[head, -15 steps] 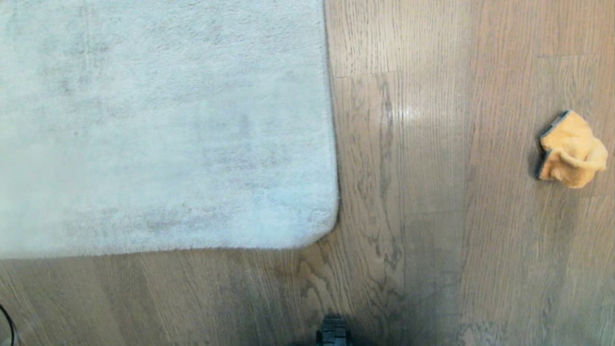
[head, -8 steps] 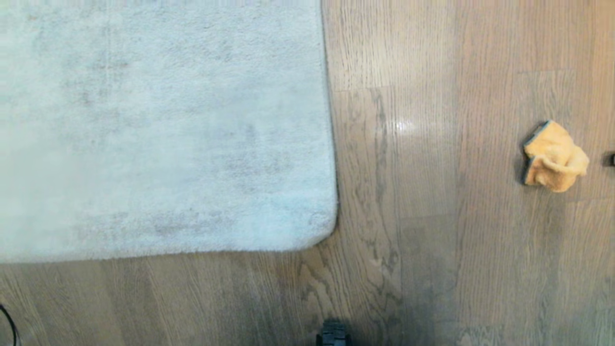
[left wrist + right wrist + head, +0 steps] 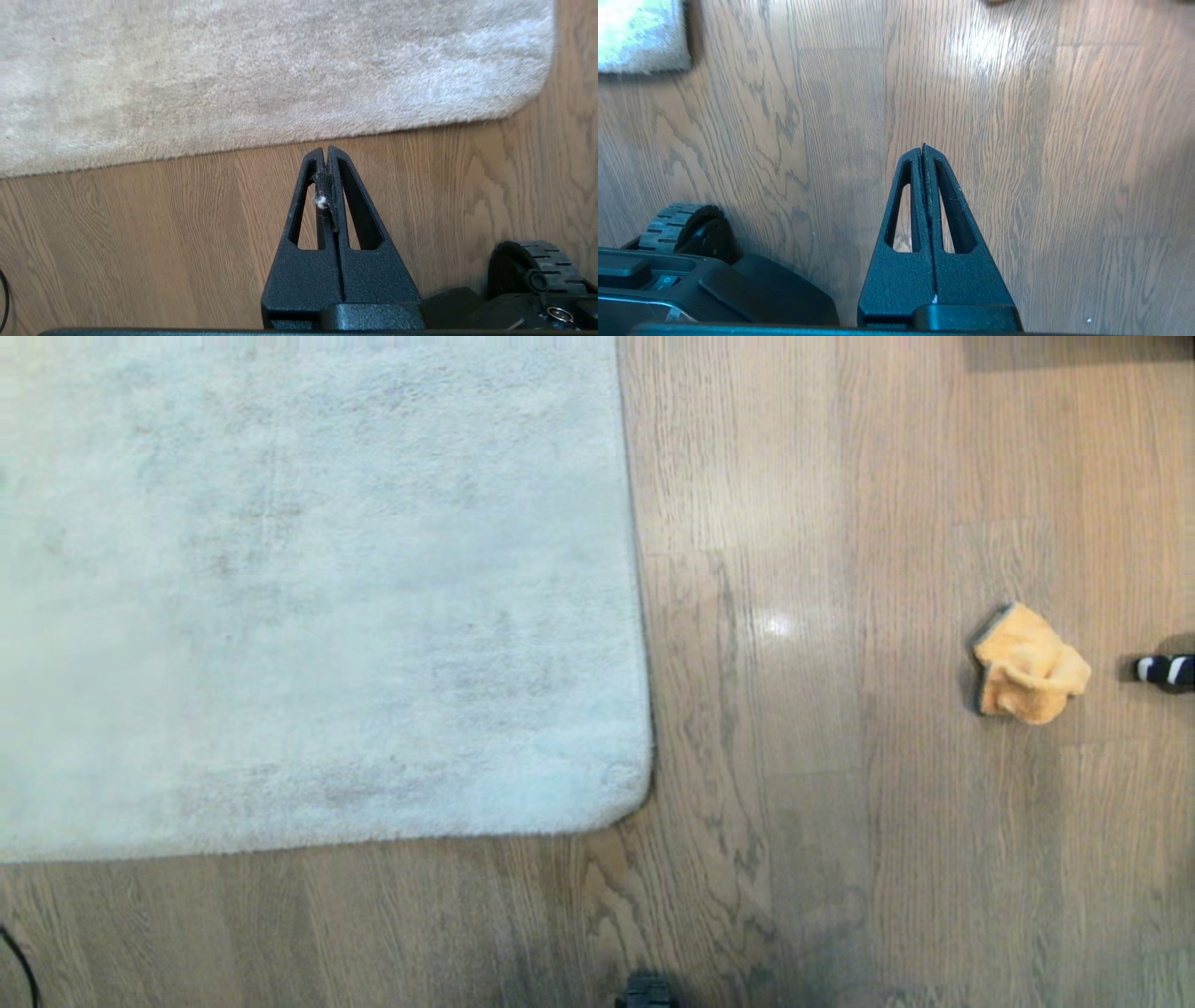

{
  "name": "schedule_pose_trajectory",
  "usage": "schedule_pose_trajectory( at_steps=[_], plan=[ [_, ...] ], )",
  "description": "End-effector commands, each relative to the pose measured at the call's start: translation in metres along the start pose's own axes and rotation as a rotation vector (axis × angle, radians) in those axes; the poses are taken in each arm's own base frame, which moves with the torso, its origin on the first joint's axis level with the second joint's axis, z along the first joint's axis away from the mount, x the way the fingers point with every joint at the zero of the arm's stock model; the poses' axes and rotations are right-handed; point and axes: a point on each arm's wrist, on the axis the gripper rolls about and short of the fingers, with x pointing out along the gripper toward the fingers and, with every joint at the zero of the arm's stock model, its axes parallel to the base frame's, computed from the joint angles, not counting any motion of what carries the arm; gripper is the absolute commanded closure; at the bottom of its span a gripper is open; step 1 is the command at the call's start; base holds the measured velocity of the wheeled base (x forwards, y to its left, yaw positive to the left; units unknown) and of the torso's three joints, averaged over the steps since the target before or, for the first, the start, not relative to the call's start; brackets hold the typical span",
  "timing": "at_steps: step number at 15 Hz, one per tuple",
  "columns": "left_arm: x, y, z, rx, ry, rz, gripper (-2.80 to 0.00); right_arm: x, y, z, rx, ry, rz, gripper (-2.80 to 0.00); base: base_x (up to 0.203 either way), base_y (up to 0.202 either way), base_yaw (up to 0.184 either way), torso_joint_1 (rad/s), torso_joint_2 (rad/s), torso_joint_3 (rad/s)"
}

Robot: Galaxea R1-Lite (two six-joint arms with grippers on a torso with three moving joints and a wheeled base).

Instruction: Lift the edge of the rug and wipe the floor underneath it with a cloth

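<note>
The pale grey rug [image 3: 308, 597] lies flat on the brown wood-grain floor [image 3: 803, 784], filling the left of the head view; its rounded corner [image 3: 627, 803] and rug edge [image 3: 638, 616] face right. The orange-yellow cloth [image 3: 1030, 665] sits crumpled on the floor far to the right. Neither arm shows in the head view. My left gripper [image 3: 326, 150] is shut and empty, hanging over bare floor just short of the rug's near edge [image 3: 280, 140]. My right gripper [image 3: 923, 147] is shut and empty over bare floor; the rug corner [image 3: 642, 37] shows far off.
A black-and-white object [image 3: 1167, 669] pokes in at the right edge beside the cloth. A dark shadow band [image 3: 1074, 350] lies at the top right. The robot's base wheel [image 3: 532, 266] sits close below both grippers. A thin dark cable [image 3: 19, 971] curls at the lower left.
The whole head view has shifted: rug and cloth appear lower and smaller, more far floor shows, and the object at the right edge has come into view. Nothing on the floor has moved.
</note>
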Motion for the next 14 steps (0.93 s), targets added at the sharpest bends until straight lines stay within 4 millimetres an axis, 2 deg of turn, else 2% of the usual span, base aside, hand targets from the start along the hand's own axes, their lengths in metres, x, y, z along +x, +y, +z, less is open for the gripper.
schedule_pose_trajectory(
  at_steps=[1, 14],
  plan=[
    [0.0000, -0.0001, 0.0000, 0.000, 0.000, -0.004, 0.00, 0.0001, 0.0000, 0.0002, -0.001, 0.001, 0.001, 0.00, 0.000, 0.000, 0.000, 0.004, 0.00, 0.198],
    [0.0000, -0.0001, 0.0000, 0.000, 0.000, -0.003, 0.00, 0.0001, 0.0000, 0.0002, -0.001, 0.001, 0.001, 0.00, 0.000, 0.000, 0.000, 0.001, 0.00, 0.203]
  ],
)
